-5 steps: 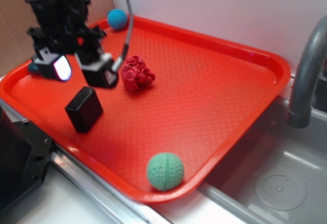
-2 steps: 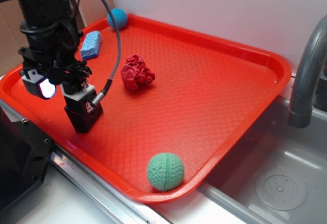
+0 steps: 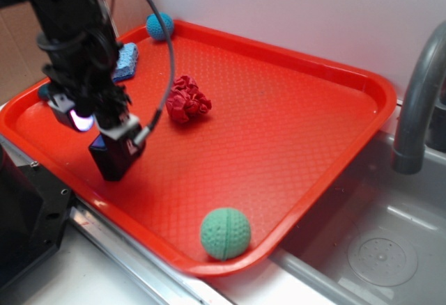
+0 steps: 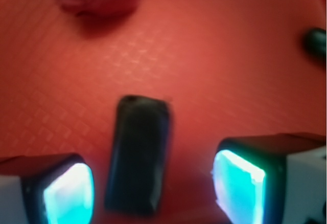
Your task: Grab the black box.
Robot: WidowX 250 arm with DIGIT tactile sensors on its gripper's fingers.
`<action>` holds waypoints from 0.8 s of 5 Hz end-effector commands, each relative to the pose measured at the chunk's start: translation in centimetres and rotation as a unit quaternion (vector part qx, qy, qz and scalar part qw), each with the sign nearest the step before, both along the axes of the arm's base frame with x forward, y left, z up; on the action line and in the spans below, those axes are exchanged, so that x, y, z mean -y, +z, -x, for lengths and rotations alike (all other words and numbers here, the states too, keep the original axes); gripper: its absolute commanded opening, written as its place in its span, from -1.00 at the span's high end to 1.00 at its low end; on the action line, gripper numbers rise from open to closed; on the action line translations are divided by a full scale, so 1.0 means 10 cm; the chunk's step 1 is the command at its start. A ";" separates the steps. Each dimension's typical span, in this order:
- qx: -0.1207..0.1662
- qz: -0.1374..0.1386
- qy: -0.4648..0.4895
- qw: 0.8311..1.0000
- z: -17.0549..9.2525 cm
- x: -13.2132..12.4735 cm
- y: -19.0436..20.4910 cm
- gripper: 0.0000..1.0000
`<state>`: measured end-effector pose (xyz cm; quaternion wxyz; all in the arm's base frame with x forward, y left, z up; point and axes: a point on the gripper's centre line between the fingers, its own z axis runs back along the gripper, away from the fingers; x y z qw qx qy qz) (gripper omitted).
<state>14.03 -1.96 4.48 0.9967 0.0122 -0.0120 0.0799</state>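
The black box (image 3: 111,159) stands on the red tray (image 3: 279,110) near its front left edge. In the wrist view the black box (image 4: 138,155) sits between my glowing pads (image 4: 69,196), nearer the left one, with red tray showing on both sides of it. My gripper (image 3: 104,129) (image 4: 153,196) is open and lowered around the box, not touching it. In the exterior view the arm hides the box's upper part.
A red crumpled cloth (image 3: 187,99) lies mid-tray. A green ball (image 3: 225,233) rests at the front rim, a blue ball (image 3: 159,26) at the back left corner. A blue sponge (image 3: 125,61) and a dark teal pebble (image 4: 316,42) lie at the left. A grey faucet (image 3: 418,103) rises over the sink on the right.
My gripper has come down and moved left from above the tray until its fingers straddle the black box. The box has not moved.
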 end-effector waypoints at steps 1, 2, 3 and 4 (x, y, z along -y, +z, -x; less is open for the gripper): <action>-0.003 0.008 -0.003 1.000 -0.08 0.06 -0.22 1.00; -0.002 0.016 -0.004 1.000 -0.09 0.10 -0.05 1.00; 0.032 -0.014 -0.033 0.999 -0.14 0.03 0.37 1.00; 0.064 -0.064 -0.039 0.995 -0.36 -0.07 0.88 1.00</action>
